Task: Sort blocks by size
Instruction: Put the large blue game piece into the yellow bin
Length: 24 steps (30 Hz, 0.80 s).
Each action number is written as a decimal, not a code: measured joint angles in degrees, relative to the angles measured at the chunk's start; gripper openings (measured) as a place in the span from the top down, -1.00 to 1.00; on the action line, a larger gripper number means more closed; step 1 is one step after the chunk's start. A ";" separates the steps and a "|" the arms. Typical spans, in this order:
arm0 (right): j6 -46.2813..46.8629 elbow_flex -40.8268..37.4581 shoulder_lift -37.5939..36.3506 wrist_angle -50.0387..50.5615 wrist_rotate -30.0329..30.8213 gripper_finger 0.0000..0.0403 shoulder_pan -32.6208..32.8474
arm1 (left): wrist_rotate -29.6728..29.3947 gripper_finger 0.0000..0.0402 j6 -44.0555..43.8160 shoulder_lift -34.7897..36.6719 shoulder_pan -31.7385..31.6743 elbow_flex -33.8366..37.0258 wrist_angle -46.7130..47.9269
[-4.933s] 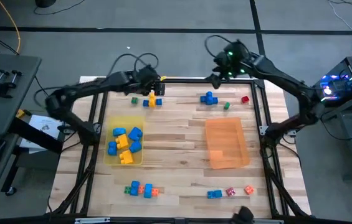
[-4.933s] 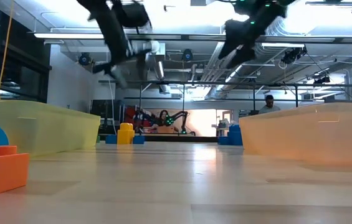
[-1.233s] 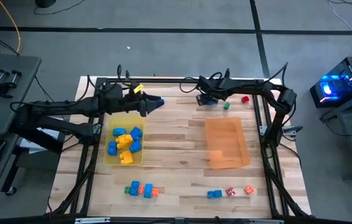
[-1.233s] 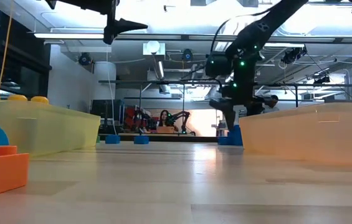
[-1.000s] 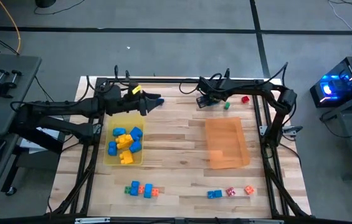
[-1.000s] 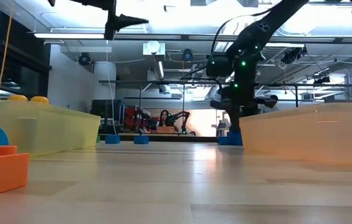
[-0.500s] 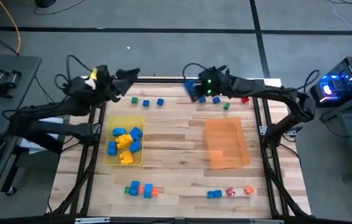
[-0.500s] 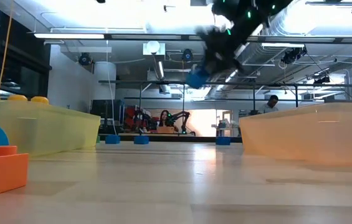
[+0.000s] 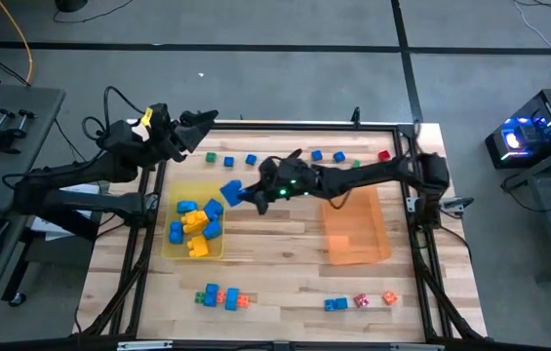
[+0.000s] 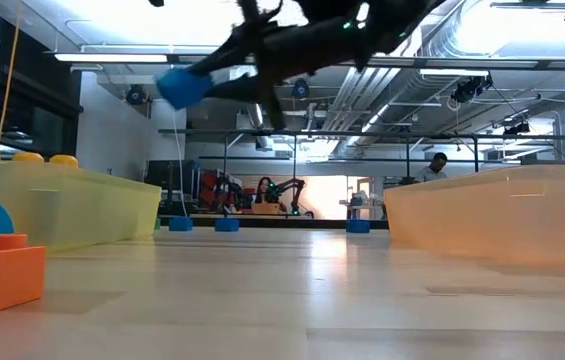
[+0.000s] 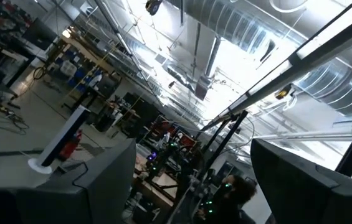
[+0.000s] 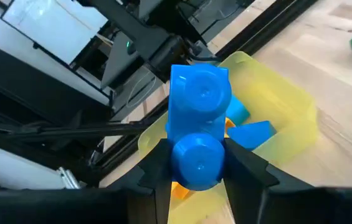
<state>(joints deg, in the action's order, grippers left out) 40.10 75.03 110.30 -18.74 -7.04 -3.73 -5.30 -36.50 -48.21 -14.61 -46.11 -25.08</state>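
A: How far along is the sorting?

B: Partway, I'd judge. The yellow tray (image 9: pixel 218 239) already has a heap of larger blue and yellow blocks (image 9: pixel 193 220) in it. The orange tray (image 9: pixel 356 226) looks empty from above.

A: So nothing small is sorted yet?

B: Not as far as I can see. Small cubes lie loose along the far edge of the desk (image 9: pixel 275 263): a green one (image 9: pixel 211 157), two blue ones (image 9: pixel 227 162) beside it, two more blue ones (image 9: pixel 338 155) and a red one (image 9: pixel 383 155) farther right. Two more clusters sit near the front edge, a blue and orange group (image 9: pixel 222 297) on the left and a blue, red and orange group (image 9: pixel 361 301) on the right.

A: What is in hand now?

B: The right end effector (image 9: pixel 244 191) is stretched across the desk and is clamped on a large blue block (image 9: pixel 231 189), its fingers partly closed on the block's sides. The block hangs in the air just beside the yellow tray's far right corner. The right wrist view shows it gripped at its lower end with the tray right beyond.

A: And the left arm?

B: The left end effector (image 9: pixel 200 122) waits raised at the far left corner, fingers spread wide, holding nothing.

A: What remains?

B: Dropping this block in the yellow tray, then probably all the small cubes into the orange one.
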 joint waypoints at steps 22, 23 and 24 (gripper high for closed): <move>-16.43 36.43 24.07 19.19 -3.76 -0.34 -0.59 | 0.64 -0.50 -1.89 0.25 0.02 0.03 -1.25; -18.37 36.89 23.60 20.84 -4.90 -0.38 -1.08 | 1.01 -0.50 -2.07 0.51 0.00 0.04 -1.27; -20.09 37.28 22.93 23.79 -5.80 -0.40 -1.68 | 1.78 -0.50 -2.26 0.81 0.00 0.04 -1.29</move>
<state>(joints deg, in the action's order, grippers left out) 20.01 112.31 133.23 5.04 -12.84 -5.41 -3.52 -38.76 -47.39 -14.61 -46.06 -26.37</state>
